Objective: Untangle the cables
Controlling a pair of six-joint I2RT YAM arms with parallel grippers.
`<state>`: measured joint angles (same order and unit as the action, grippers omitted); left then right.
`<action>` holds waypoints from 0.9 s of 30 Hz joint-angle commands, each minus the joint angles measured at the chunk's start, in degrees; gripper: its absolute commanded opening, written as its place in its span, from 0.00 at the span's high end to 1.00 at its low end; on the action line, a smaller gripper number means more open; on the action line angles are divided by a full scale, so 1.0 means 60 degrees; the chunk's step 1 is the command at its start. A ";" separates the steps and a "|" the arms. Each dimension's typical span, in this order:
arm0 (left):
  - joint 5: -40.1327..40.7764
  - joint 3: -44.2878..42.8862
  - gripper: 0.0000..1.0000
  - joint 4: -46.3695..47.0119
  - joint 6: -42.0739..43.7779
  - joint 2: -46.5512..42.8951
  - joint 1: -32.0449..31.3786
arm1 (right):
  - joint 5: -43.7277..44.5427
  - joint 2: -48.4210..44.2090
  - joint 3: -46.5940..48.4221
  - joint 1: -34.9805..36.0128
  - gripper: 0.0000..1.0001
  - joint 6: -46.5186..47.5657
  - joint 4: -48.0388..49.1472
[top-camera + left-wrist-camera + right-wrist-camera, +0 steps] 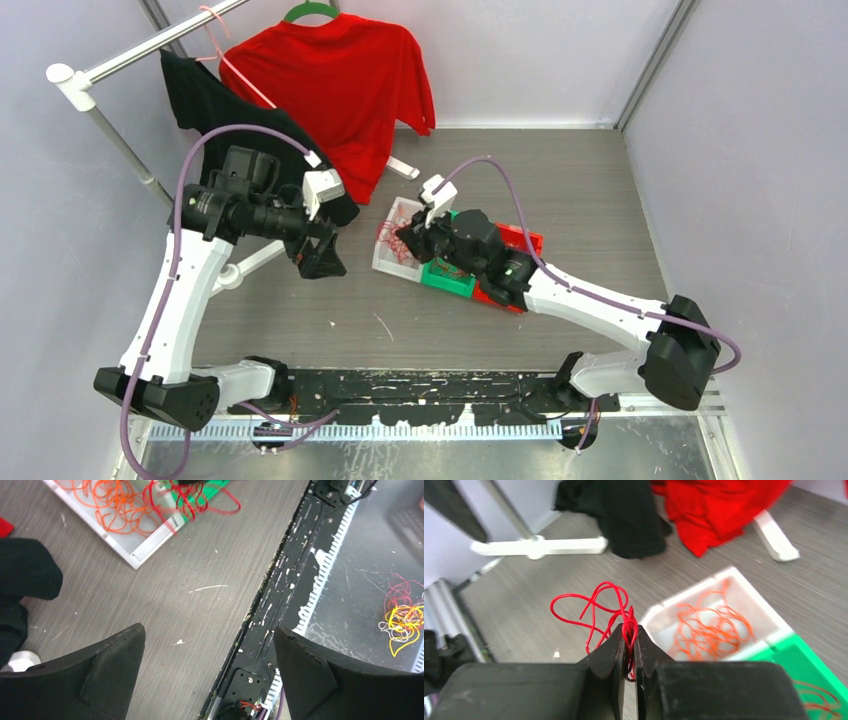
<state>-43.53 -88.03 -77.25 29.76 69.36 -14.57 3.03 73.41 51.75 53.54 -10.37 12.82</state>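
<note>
Clothing crowds the far-left corner of the worktop (580, 180): a red shirt (340, 85) and a black garment (215, 105) hang from a rack rail (120, 65), and the rack's white foot (255, 260) rests on the surface left of the trays. Near the middle sit a white tray (392, 262) holding orange cables (709, 627), a green tray (448, 280) touching it, and a red tray (525, 240) largely under the right arm. The right gripper (630, 635) is pinched tight on red cables (594, 605), whose loops stand up past its fingertips beside the white tray's corner. The left gripper (207, 635) hangs between the black garment's hem and the white tray, jaws spread wide with nothing between them. A black mounting strip (430, 385) lines the near edge; beyond it lies a yellow-and-red clump (402, 612). Bare wood-grain surface runs from the trays to the far and right edges, and between the trays and the near edge.
</note>
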 commanded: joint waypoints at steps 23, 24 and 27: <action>0.2985 0.1162 0.01 0.3317 -0.1768 -0.0204 0.0911 | 0.4580 -0.1385 0.0213 -0.2490 0.00 -0.0565 -0.3109; 0.2933 0.1348 0.01 0.3717 -0.1891 -0.0136 0.1189 | 0.4868 -0.1582 0.0154 -0.2648 0.00 -0.0733 -0.3155; 0.2739 0.2055 0.00 0.5020 -0.2256 0.0082 0.2012 | 0.5778 -0.2153 -0.0120 -0.3408 0.00 -0.1305 -0.3408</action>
<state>-26.59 -79.81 -60.25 20.40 68.77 -7.88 28.18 66.04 50.89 37.85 -13.17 -8.58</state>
